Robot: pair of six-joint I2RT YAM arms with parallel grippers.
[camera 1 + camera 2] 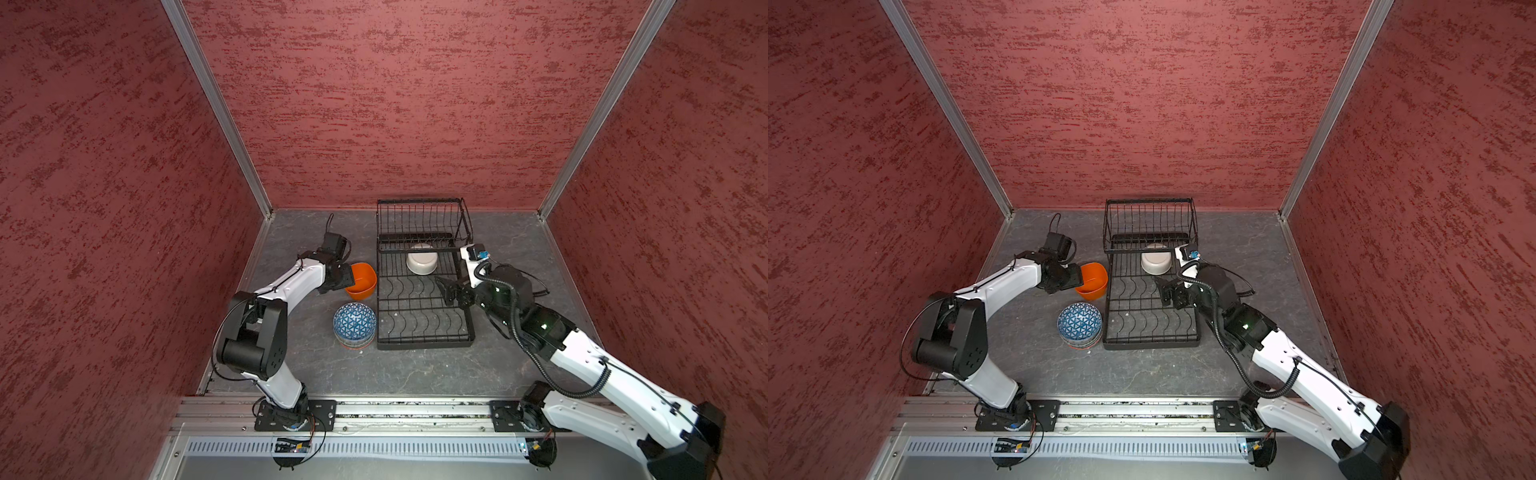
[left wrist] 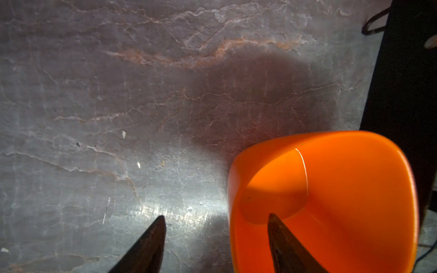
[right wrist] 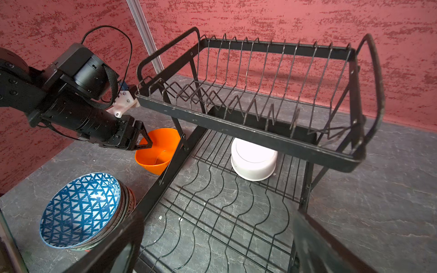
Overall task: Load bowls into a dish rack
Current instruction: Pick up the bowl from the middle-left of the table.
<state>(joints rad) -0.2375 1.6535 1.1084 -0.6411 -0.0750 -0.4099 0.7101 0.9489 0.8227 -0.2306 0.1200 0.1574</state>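
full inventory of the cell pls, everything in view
dish rack: 1, black wire, two tiers, on the table toward the back wall
white bowl: 1, plain white, upside down on the rack's lower tier, partly under the raised basket
orange bowl: 1, orange, tilted, on the table close beside the rack
bowl stack: several nested, exact count unclear, blue-and-white triangle pattern on top, on the table by the rack's near corner
table: 1, grey stone look
walls: 3, red textured
left gripper: open, straddling the orange bowl's wall
right gripper: open, empty, over the lower tier

Grey slate tabletop [image 1: 415,374], red walls [image 1: 415,104]
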